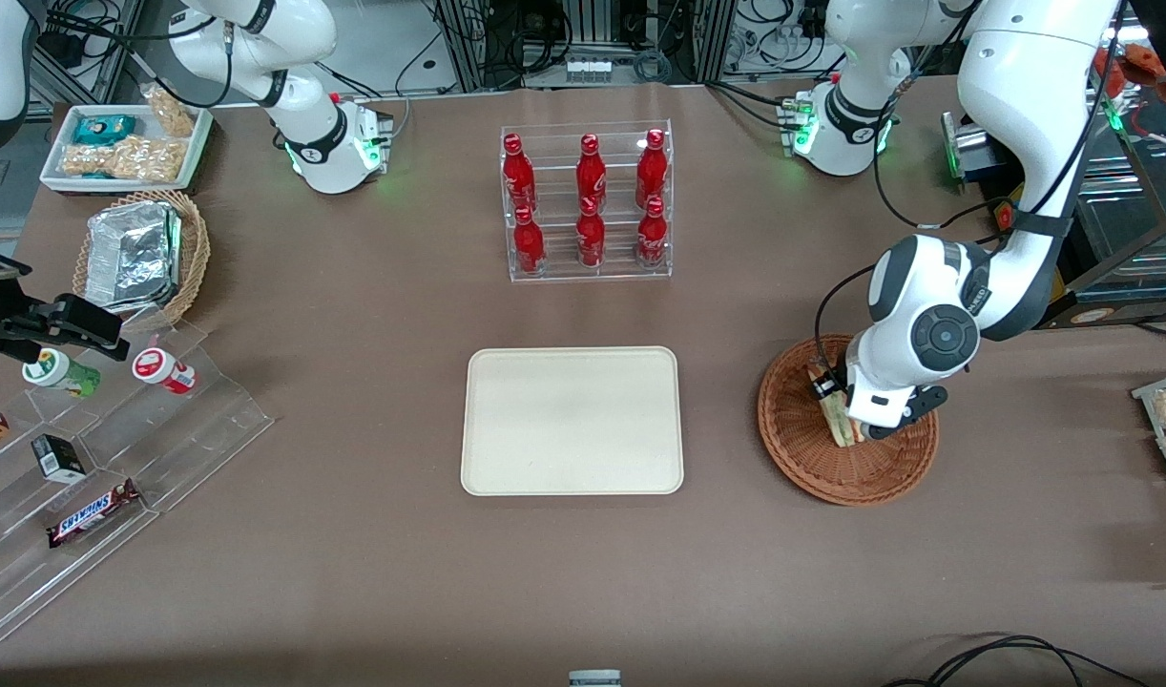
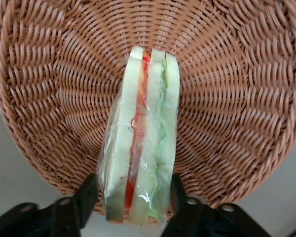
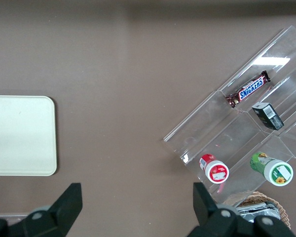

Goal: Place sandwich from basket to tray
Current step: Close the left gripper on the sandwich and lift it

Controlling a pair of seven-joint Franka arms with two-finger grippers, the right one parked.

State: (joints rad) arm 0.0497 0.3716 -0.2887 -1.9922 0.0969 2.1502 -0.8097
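The sandwich, a wrapped wedge of pale bread with green and pink-red filling, stands on edge in the reddish-brown wicker basket toward the working arm's end of the table. My left gripper is down in the basket with one finger against each side of the sandwich, closing on it. In the left wrist view the sandwich sits between the black fingers of the gripper, over the basket weave. The cream tray lies beside the basket at the table's middle, bare. It also shows in the right wrist view.
A clear rack of red bottles stands farther from the front camera than the tray. Toward the parked arm's end are a clear stepped shelf with snacks, a tan basket with a foil container and a white tray of snack packets.
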